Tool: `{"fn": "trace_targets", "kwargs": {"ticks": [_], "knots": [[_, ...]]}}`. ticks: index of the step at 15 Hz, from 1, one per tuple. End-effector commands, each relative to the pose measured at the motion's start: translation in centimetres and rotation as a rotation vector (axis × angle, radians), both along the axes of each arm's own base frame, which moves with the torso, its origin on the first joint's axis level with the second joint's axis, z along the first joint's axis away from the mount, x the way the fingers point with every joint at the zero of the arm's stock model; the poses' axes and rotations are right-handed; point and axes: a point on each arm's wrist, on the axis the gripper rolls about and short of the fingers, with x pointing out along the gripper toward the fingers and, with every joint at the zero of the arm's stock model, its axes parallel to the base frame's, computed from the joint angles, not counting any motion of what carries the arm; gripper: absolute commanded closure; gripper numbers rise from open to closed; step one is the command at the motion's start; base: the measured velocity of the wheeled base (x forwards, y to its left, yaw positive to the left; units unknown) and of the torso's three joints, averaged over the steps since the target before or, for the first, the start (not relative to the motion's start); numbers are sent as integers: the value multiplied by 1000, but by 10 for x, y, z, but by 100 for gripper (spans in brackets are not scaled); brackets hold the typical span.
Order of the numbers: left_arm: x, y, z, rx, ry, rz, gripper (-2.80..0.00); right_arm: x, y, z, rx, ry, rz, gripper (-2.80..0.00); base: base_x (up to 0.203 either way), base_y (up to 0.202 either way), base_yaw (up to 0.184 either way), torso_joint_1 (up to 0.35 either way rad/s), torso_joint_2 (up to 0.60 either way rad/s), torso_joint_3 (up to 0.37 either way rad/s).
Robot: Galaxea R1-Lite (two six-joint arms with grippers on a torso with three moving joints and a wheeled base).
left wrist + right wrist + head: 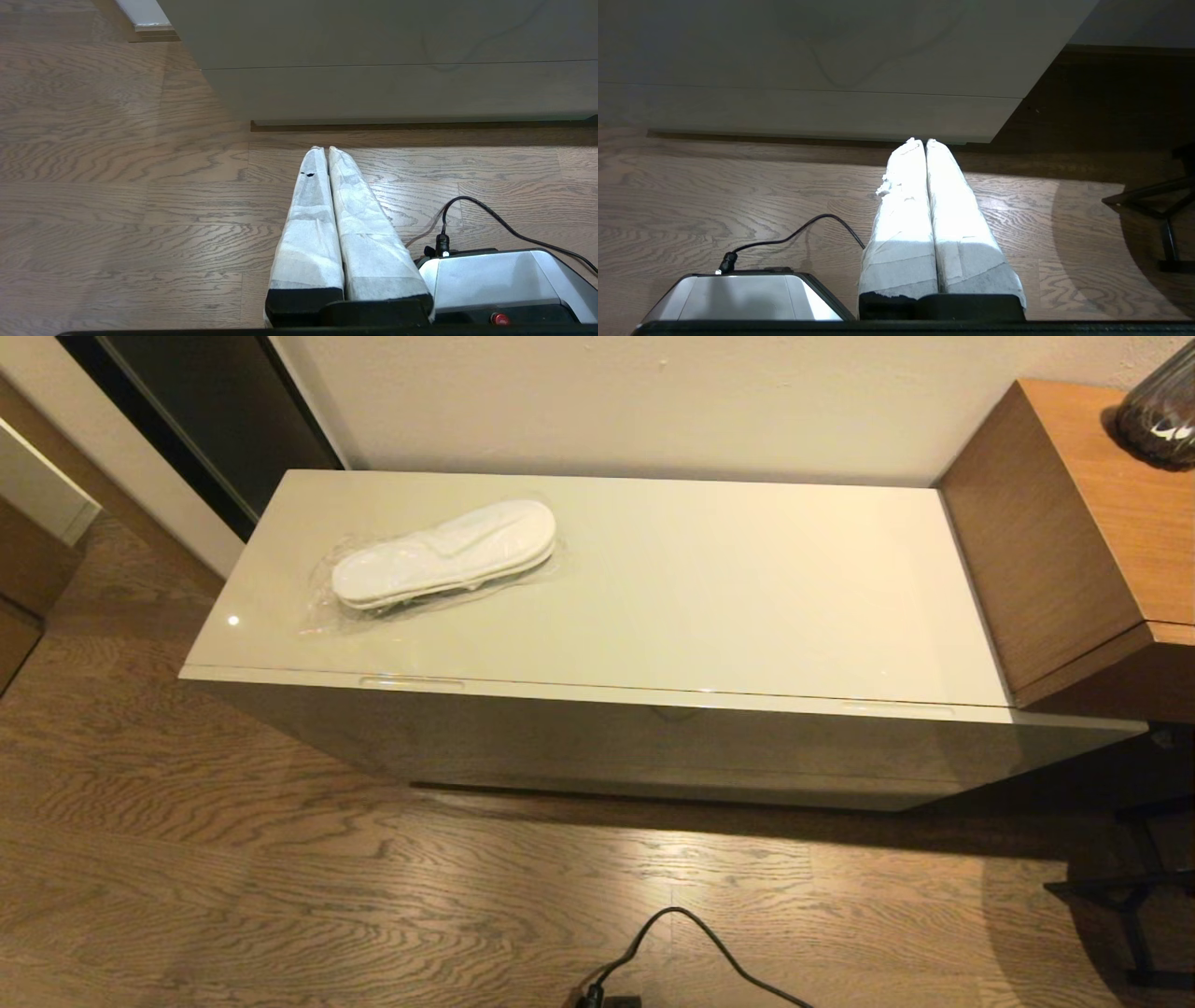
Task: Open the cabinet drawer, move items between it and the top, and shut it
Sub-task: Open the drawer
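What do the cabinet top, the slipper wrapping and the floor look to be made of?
The top: glossy cream slab, perhaps lacquered board or glass; it mirrors a light spot. Slippers: soft white fabric, in thin clear plastic wrap that crinkles and glints. Floor: wood-grain planks, real wood or laminate, can't tell.

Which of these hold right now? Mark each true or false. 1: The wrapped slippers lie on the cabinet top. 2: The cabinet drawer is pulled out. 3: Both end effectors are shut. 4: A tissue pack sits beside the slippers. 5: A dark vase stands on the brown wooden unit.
1: True; the slippers lie on the top, toward its left end.
2: False; the cabinet drawer is closed.
3: True; left end effector and right end effector hang shut over the floor.
4: False; no tissue pack shows.
5: True; the vase stands on the wooden unit.
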Motion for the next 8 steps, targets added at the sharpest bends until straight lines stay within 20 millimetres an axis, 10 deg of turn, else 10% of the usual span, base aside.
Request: {"fn": "trace_targets", "kwargs": {"ticks": [1, 8], "knots": [[0, 0, 0, 0, 2, 0, 0, 0, 0, 0, 0, 1, 0, 0, 0, 0, 0, 0, 0, 0], [0, 0, 0, 0, 0, 0, 0, 0, 0, 0, -2, 1, 0, 0, 0, 0, 0, 0, 0, 0]]}}
